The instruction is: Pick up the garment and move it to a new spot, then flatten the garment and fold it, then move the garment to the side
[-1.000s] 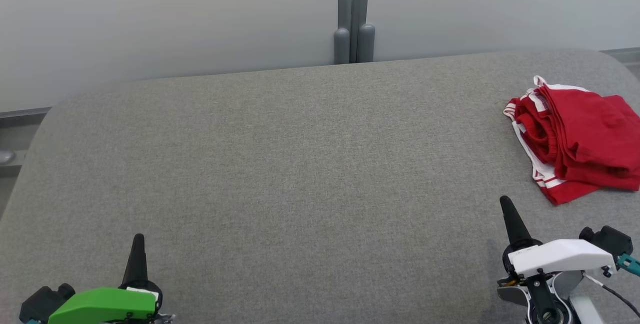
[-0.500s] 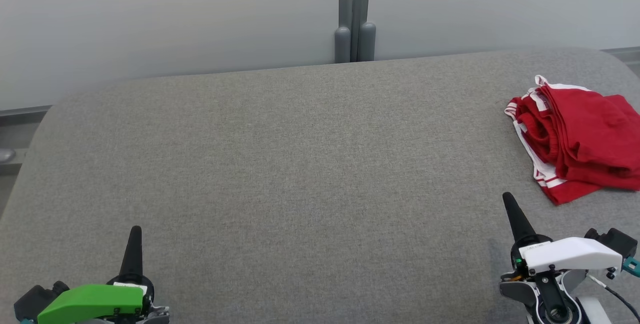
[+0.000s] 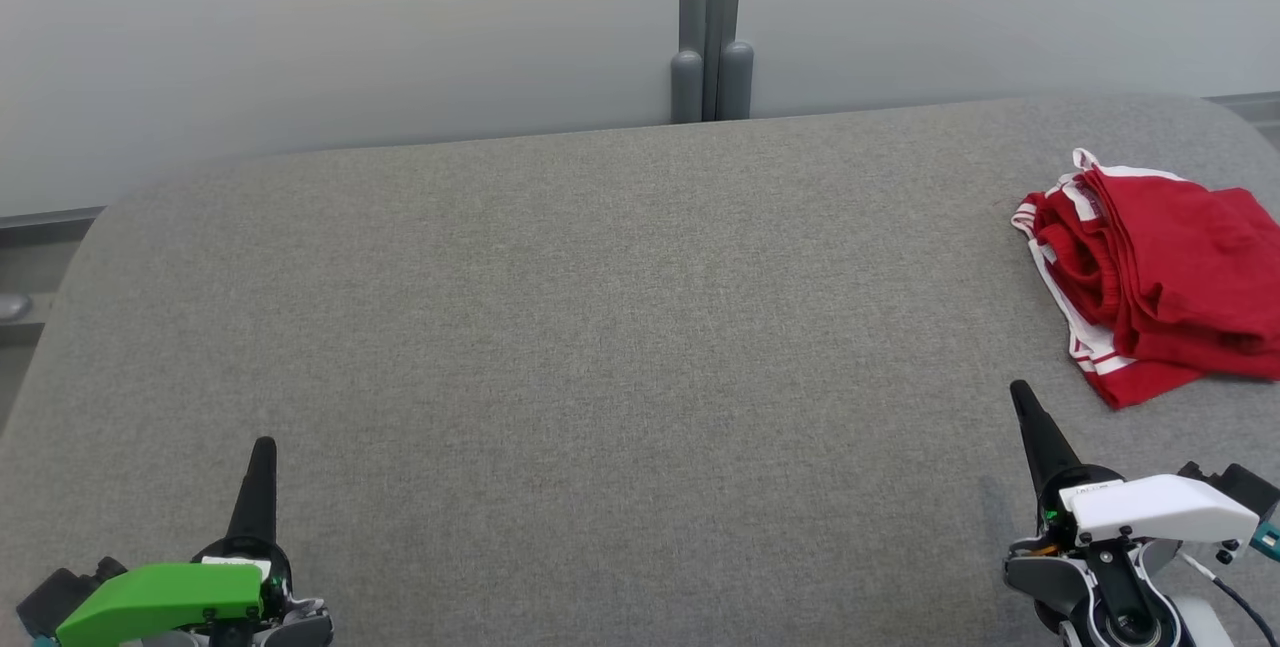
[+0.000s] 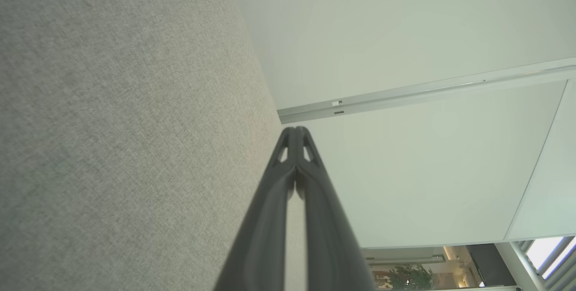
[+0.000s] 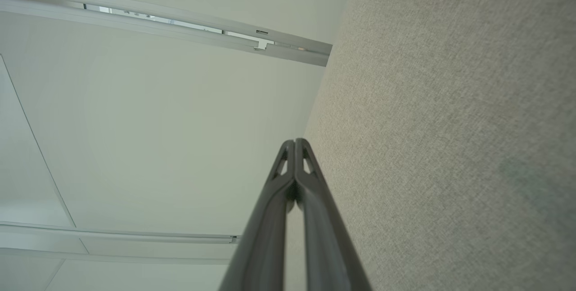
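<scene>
Right gripper (image 3: pixel 1022 395) was closed and empty, fingers pressed tip to tip, low at the near right over the grey fabric-covered table (image 3: pixel 600 327). The red jersey (image 3: pixel 1160 277) lay ahead of it and off to its right, near but not touching, folded in a layered stack at the table's right end and cut off by the frame. Its striped-trim edge ran near-to-far on the side facing the gripper. Left gripper (image 3: pixel 262 449), also closed and empty, sat well apart at the near left, so the right arm looked the likelier one for any reach. The head view placed the jersey. The wrist views confirmed the closed tips (image 4: pixel 294 131) (image 5: pixel 294 143) against table and pale wall.
</scene>
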Motion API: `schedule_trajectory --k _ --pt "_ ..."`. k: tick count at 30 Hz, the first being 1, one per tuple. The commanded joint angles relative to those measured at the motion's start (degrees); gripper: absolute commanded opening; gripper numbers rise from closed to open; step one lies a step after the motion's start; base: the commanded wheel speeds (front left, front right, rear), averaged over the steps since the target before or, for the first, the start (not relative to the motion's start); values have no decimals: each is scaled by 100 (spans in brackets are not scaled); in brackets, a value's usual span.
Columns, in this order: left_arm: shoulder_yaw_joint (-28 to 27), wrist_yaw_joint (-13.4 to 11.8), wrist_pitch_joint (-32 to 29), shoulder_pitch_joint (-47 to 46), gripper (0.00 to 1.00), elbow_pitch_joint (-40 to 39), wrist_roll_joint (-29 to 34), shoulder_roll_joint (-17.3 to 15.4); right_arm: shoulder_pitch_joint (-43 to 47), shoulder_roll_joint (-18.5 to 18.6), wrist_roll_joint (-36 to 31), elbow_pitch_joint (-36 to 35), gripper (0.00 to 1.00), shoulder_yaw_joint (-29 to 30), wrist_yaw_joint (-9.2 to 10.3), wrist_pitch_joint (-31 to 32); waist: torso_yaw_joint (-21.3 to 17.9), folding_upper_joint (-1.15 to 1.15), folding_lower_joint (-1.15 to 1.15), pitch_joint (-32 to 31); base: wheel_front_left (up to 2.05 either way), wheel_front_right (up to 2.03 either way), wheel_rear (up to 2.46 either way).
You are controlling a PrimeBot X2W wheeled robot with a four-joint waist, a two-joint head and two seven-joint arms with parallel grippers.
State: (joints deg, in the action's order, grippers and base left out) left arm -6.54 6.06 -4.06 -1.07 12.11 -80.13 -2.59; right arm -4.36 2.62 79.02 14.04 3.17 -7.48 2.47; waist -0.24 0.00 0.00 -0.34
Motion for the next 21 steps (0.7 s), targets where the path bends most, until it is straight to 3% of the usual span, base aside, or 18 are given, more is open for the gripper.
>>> schedule_trajectory --k 1,21 --pt "-31 42 -34 -115 0 -50 -128 -39 20 33 118 -72 0 24 -3 37 1 0 0 1 0 0 0" --pt "-139 126 -261 -146 0 -167 -952 -45 66 37 1048 -220 0 101 -2 248 17 0 0 31 0 0 0"
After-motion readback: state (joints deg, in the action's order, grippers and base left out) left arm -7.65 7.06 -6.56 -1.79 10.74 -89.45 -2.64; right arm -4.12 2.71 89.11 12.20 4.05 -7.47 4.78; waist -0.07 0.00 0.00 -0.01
